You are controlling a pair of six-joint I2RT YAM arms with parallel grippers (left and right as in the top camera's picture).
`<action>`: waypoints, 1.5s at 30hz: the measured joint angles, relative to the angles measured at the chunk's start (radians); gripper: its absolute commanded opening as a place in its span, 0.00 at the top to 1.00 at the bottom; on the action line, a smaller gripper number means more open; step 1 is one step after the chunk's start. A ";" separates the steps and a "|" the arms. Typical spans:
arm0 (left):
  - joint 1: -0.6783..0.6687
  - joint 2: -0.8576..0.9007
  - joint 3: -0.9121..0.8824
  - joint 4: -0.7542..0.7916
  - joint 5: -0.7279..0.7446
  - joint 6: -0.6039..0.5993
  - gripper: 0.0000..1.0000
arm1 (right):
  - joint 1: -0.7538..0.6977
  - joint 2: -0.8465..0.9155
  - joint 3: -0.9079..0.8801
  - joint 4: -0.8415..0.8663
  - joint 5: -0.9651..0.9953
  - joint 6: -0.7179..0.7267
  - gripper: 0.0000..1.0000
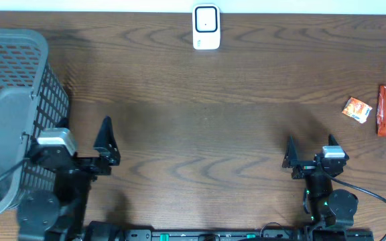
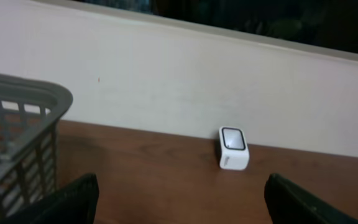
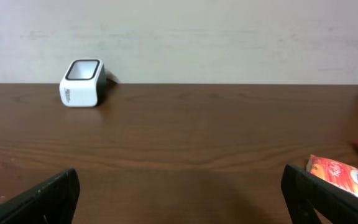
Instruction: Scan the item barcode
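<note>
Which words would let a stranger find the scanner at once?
Start at the far edge of the wooden table, near its middle. The scanner is a white box with a dark-framed window; it stands alone, far from the grey basket and orange packet.

No words or numbers can be read: the small white box-shaped scanner (image 3: 82, 83) at the far edge of the brown wooden table (image 1: 206, 120) has a grey mark on its front, and the small orange packet (image 3: 340, 176) near the right edge has white print, both too blurry.
</note>
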 measured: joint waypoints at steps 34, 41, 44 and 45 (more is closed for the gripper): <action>0.075 -0.349 -0.733 0.420 -0.001 0.163 0.14 | 0.000 0.000 0.000 0.000 0.000 0.000 0.01; 0.086 -0.350 -0.742 0.349 -0.004 0.163 0.14 | 0.000 0.000 0.000 0.000 0.000 0.000 0.01; 0.087 -0.350 -0.740 0.344 -0.005 0.158 0.14 | 0.000 0.000 0.000 0.000 0.000 0.000 0.01; 0.092 -0.350 -0.739 0.343 -0.006 0.154 0.14 | 0.000 0.000 0.000 0.000 0.000 0.000 0.01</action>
